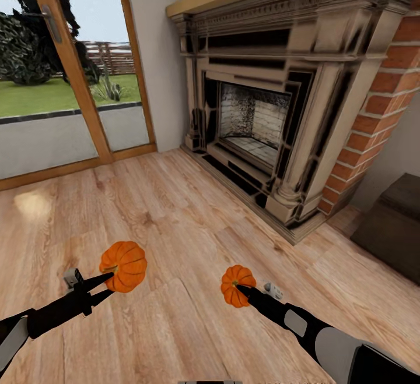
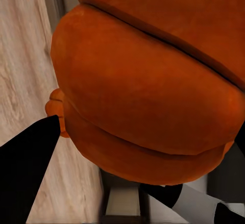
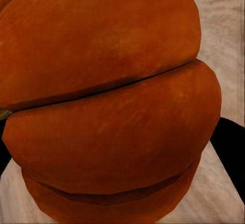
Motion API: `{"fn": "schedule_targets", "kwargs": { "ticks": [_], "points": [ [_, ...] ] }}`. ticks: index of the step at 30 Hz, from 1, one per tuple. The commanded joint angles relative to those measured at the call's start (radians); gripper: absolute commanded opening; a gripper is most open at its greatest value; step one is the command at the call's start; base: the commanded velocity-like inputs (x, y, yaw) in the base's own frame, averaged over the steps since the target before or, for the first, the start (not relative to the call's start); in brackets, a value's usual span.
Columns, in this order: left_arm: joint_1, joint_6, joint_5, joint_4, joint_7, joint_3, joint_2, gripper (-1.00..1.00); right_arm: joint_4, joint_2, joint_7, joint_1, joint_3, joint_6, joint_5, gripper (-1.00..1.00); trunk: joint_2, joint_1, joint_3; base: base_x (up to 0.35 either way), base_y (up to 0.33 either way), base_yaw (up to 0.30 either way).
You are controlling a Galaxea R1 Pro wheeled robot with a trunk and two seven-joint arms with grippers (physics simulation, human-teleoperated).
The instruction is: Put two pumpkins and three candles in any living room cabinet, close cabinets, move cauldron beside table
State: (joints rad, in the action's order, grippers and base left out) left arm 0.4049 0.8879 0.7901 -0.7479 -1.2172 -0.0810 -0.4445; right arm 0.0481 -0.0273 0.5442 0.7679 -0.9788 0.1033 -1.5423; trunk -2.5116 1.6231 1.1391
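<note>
In the head view, each of my grippers holds a ribbed orange pumpkin above the wooden floor. The left gripper [image 1: 109, 288] is shut on the larger-looking pumpkin [image 1: 125, 265]. The right gripper [image 1: 240, 291] is shut on the other pumpkin [image 1: 234, 285]. Up close in the left wrist view, its pumpkin [image 2: 148, 91] sits between dark fingers [image 2: 25, 168]. The right wrist view shows the other pumpkin [image 3: 107, 101] pressed close to the camera. A dark-brown cabinet [image 1: 394, 226] stands low at the far right. Candles and cauldron are out of view.
A stone fireplace [image 1: 262, 110] with a brick chimney breast [image 1: 379, 104] stands ahead to the right. A glass door with a wooden frame [image 1: 70, 63] is on the left, looking out on a lawn. Open wood floor [image 1: 175, 209] lies between them.
</note>
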Motion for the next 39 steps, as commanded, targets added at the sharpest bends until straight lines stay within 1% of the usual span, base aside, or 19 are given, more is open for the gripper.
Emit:
{"fn": "schedule_targets", "kwargs": {
  "ticks": [1,16,39],
  "points": [
    [0.0,0.008,0.006,-0.001,0.001,0.0,0.0,-1.0,0.0,0.0,0.0,0.001,-0.005,0.007,-0.012,-1.0,0.0,0.0,0.0,0.0,0.0,-0.242],
    [0.0,0.007,0.008,0.001,-0.002,-0.001,0.0,-1.0,-0.003,0.0,0.0,0.001,-0.005,0.007,-0.012,-1.0,0.0,0.0,-0.015,0.0,0.0,-0.242],
    [0.0,0.006,0.007,0.001,0.002,0.0,0.0,-1.0,-0.004,0.0,0.0,0.001,-0.005,0.003,-0.012,-1.0,0.005,-0.011,-0.127,0.0,0.0,-0.242]
  ]
}}
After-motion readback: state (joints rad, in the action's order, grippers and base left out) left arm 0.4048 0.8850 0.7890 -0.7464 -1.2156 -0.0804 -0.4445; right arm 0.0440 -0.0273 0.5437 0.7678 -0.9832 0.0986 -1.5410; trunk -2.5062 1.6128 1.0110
